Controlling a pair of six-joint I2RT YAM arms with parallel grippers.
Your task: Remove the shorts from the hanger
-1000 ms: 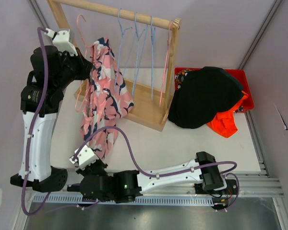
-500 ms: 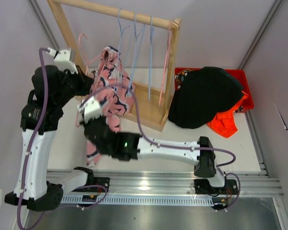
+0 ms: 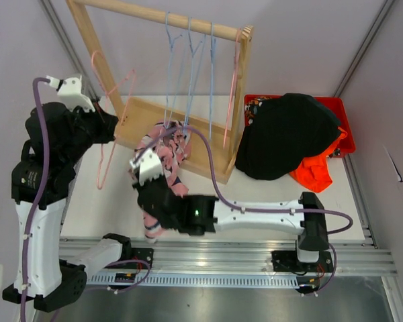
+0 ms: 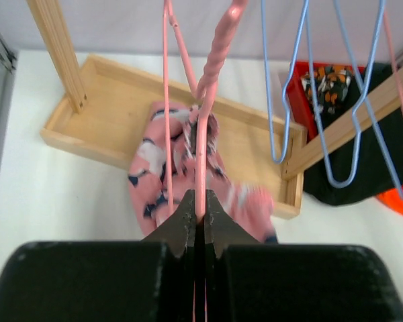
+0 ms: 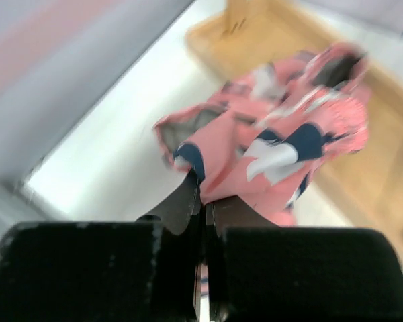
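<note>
The pink shorts (image 3: 166, 151) with a navy and white print hang bunched from my right gripper (image 3: 158, 180), in front of the wooden rack's base. The right wrist view shows that gripper (image 5: 203, 201) shut on a fold of the shorts (image 5: 275, 154). My left gripper (image 3: 114, 129) holds the bare pink wire hanger (image 3: 102, 161) up at the left, apart from the shorts. Seen from the left wrist, the jaws (image 4: 197, 213) are shut on the hanger's wire (image 4: 208, 121), and the shorts (image 4: 181, 168) lie beyond and below it.
A wooden clothes rack (image 3: 195, 151) stands at the back with blue hangers (image 3: 188, 67) and one pink hanger (image 3: 232, 87) on its rail. A red bin (image 3: 340, 111) at the right holds a black garment (image 3: 285, 137) and an orange one (image 3: 316, 173).
The right gripper pulled the shorts toward the rack, off the hanger. The left arm swung the now bare hanger toward the front, away from the rack.
</note>
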